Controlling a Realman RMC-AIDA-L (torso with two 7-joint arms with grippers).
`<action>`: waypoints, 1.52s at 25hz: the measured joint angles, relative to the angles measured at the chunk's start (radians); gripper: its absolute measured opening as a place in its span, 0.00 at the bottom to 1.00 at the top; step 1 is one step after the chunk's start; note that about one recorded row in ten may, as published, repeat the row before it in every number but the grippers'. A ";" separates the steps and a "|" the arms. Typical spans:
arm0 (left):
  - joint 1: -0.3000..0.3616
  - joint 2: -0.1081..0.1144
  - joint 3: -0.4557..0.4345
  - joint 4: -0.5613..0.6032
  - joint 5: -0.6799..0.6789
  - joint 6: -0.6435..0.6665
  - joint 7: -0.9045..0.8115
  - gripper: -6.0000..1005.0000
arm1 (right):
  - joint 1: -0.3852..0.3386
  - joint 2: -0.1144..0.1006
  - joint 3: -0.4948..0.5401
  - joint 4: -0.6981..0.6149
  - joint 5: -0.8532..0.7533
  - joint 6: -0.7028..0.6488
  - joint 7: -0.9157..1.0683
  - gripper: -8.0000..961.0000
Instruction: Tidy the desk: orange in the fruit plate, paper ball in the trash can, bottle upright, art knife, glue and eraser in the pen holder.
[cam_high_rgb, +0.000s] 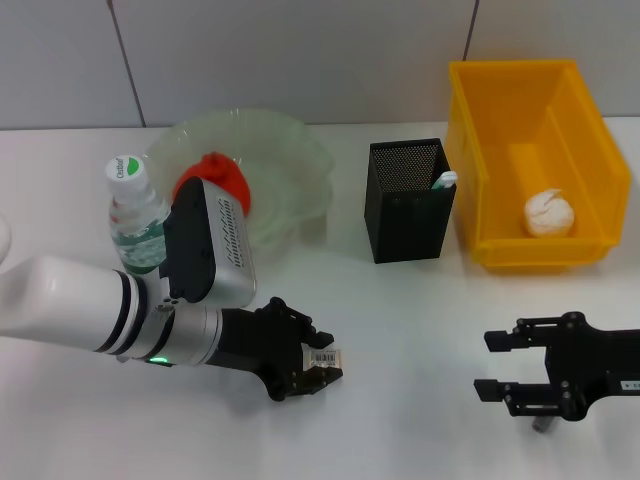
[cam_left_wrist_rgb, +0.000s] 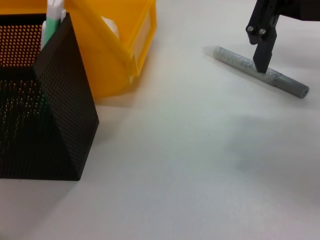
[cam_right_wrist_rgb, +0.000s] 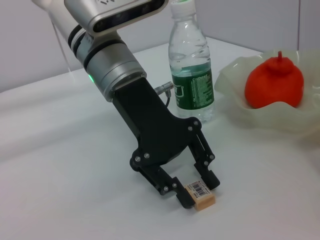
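Observation:
My left gripper (cam_high_rgb: 318, 366) is low at the table, closing around the beige eraser (cam_high_rgb: 326, 357) with the barcode label; its fingers (cam_right_wrist_rgb: 186, 199) are on both sides of the eraser (cam_right_wrist_rgb: 201, 194). The right gripper (cam_high_rgb: 490, 365) is open over the grey art knife (cam_high_rgb: 540, 423). One fingertip (cam_left_wrist_rgb: 262, 62) is above the art knife (cam_left_wrist_rgb: 240, 64). The orange (cam_high_rgb: 214, 178) lies in the fruit plate (cam_high_rgb: 290, 150). Beside the plate the bottle (cam_high_rgb: 135, 215) stands upright. The paper ball (cam_high_rgb: 550, 212) is in the trash can (cam_high_rgb: 500, 150). A white-and-green tube, seemingly the glue (cam_high_rgb: 444, 180), sticks out of the pen holder (cam_high_rgb: 405, 205).
The pen holder (cam_left_wrist_rgb: 50, 120) stands close beside the trash can (cam_left_wrist_rgb: 120, 45), with a narrow gap between them. A white wall runs behind the table. My left forearm (cam_high_rgb: 70, 305) lies across the table's left side.

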 joint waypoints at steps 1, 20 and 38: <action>0.000 0.000 0.000 0.000 0.000 0.000 0.000 0.46 | 0.000 0.000 0.002 -0.002 0.000 -0.003 0.000 0.66; 0.017 -0.001 -0.006 0.049 -0.076 0.036 -0.029 0.27 | -0.003 -0.003 0.018 -0.010 0.000 -0.020 0.000 0.66; 0.054 -0.005 0.236 -0.062 -1.134 0.012 0.369 0.28 | -0.011 -0.005 0.019 0.000 -0.013 -0.020 -0.004 0.66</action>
